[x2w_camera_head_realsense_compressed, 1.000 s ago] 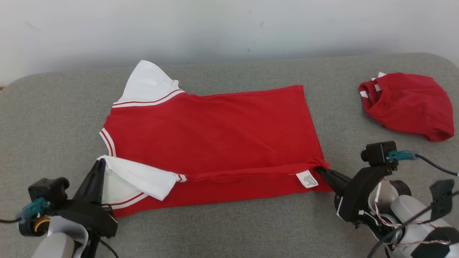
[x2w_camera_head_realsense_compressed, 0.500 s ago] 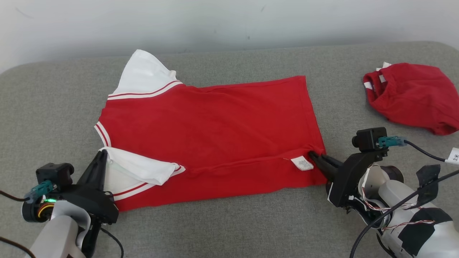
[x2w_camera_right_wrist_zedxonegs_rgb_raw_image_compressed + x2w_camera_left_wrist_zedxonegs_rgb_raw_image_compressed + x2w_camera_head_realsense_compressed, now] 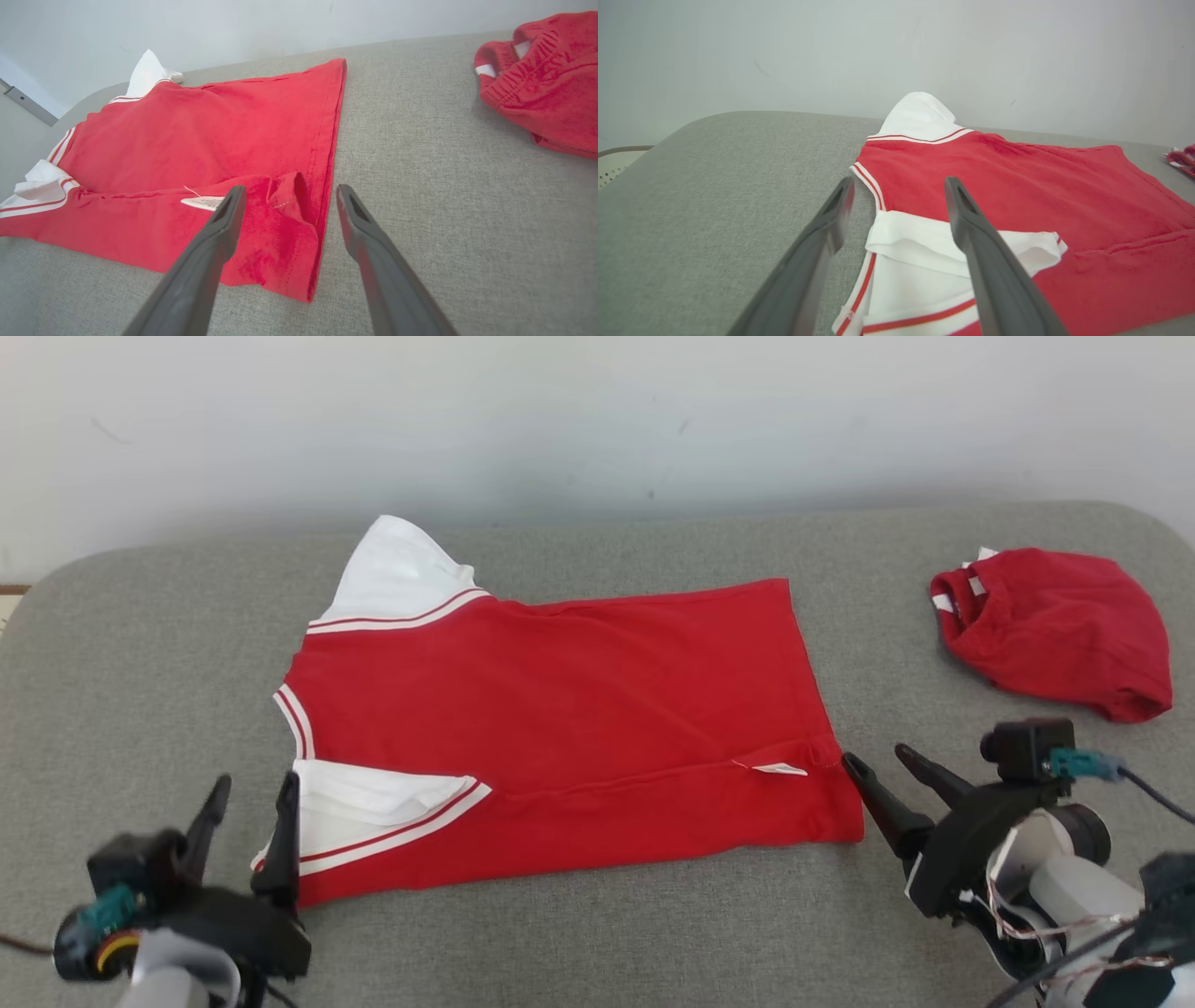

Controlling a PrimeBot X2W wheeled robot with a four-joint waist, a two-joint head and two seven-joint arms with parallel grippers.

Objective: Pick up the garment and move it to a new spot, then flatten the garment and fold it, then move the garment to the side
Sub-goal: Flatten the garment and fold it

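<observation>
**Near edge doubled over, both pincers empty**

The red garment [image 3: 560, 709] lies flat mid-frame on the grey surface [image 3: 597, 943]. Its near strip is folded over, with the label [image 3: 780, 768] showing. The left gripper [image 3: 255, 782], lower left, and the right gripper [image 3: 875, 755], lower right, stand spread and empty at the fold's two ends, probably so the fold lies evenly.
</observation>
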